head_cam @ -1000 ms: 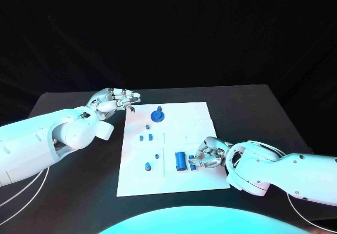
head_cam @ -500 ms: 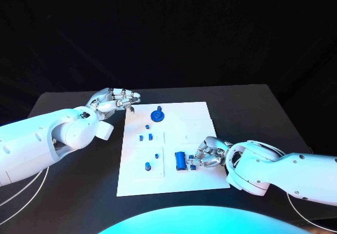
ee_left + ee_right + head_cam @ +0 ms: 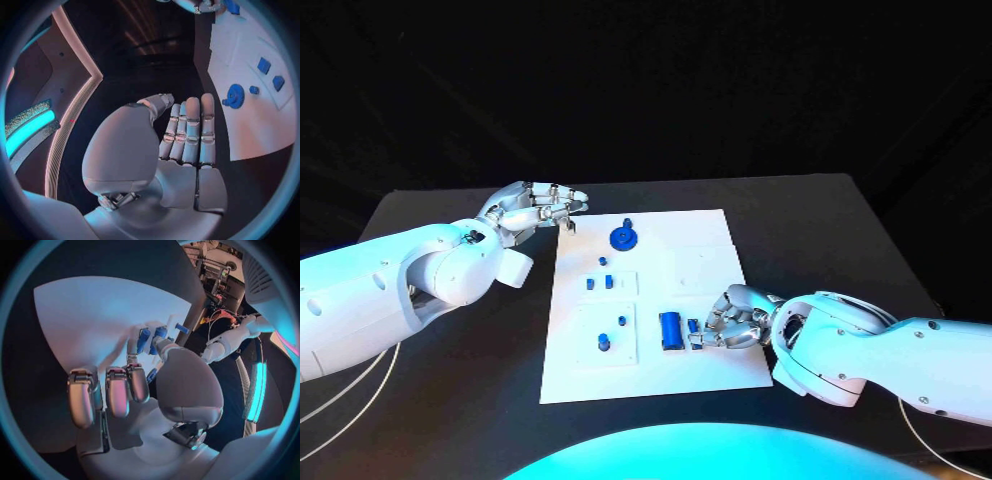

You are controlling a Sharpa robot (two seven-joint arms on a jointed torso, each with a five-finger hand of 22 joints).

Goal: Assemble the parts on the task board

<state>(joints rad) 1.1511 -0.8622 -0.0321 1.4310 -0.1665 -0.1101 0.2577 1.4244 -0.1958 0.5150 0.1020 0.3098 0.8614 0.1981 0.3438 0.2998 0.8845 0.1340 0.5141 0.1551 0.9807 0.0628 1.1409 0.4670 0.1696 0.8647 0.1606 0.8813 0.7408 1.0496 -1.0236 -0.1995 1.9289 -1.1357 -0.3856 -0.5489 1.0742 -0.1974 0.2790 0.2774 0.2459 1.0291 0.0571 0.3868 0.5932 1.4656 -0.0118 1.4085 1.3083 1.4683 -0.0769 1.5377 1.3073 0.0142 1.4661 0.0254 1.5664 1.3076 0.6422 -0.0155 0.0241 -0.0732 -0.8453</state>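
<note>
The white task board [image 3: 711, 250] lies mid-table. On it are a blue gear [image 3: 623, 237], several small blue pegs [image 3: 599, 282], a blue cylinder [image 3: 671, 329] and a small blue part [image 3: 692, 333] beside it. My right hand [image 3: 733, 320] hovers over the board's near right side with its fingers curled in, and its thumb and a finger pinch that small part beside the cylinder. In the right wrist view the fingertips [image 3: 134, 346] reach the small part. My left hand [image 3: 538, 206] hovers at the board's far left corner, fingers curled in and holding nothing. The gear [image 3: 235, 95] lies ahead of it.
The board's far right quarter is bare white. Black table [image 3: 805, 220] surrounds the board, with open room to the right and at the near left. My left forearm [image 3: 430, 275] crosses the table's left side.
My right hand has barely moved, still at the small part. The left hand and the other parts have stayed put.
</note>
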